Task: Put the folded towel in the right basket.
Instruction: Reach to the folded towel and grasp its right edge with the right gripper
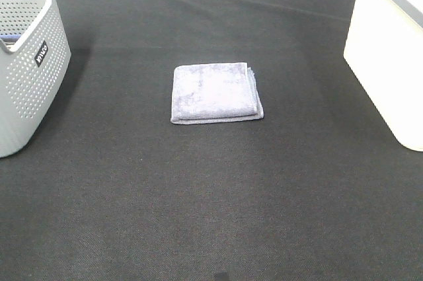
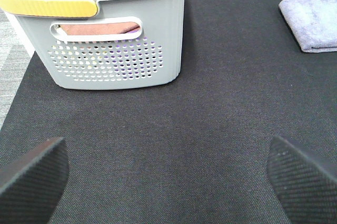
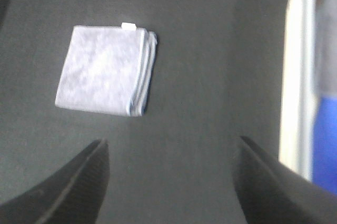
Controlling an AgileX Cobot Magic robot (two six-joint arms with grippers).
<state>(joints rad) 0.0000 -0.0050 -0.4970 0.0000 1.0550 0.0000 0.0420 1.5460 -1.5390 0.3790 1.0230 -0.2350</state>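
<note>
Right tool (image 3: 169, 179) hovering with fingers spread apart, gripping nothing; left tool (image 2: 167, 176) likewise gaping near grey perforated basket (image 1: 26, 89). Folded towel (image 1: 215, 92) lying flat at middle of surface (image 1: 198, 215), between 2 baskets, well apart from right basket (image 1: 390, 63). Task appearing unstarted: grasping, carrying, dropping all remaining.

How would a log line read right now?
folded towel: on mat, ungrasped; left hand: open; right hand: open; right basket: apart

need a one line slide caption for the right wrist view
Open right gripper over the dark mat, folded towel flat ahead, right basket at the frame edge.
</note>
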